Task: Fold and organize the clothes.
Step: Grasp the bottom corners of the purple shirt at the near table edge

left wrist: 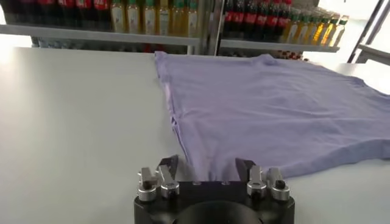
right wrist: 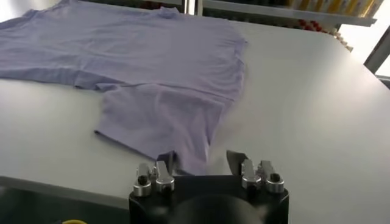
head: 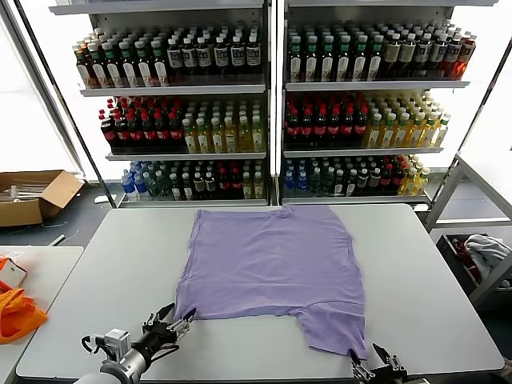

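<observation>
T-shirt [head: 272, 264] lay flat mid-table [head: 432, 264]. My left gripper [head: 171, 322] sat spread at near-left corner, my right gripper [head: 376, 366] spread at sleeve hem, neither gripping. Best: pinch edges low, lift evenly.

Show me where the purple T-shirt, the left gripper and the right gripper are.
purple T-shirt [head: 272, 260], head view, middle of the spread fabric.
left gripper [head: 178, 322], head view, between its open fingers at the shirt's near corner.
right gripper [right wrist: 204, 163], right wrist view, between its open fingers at the sleeve edge.
</observation>
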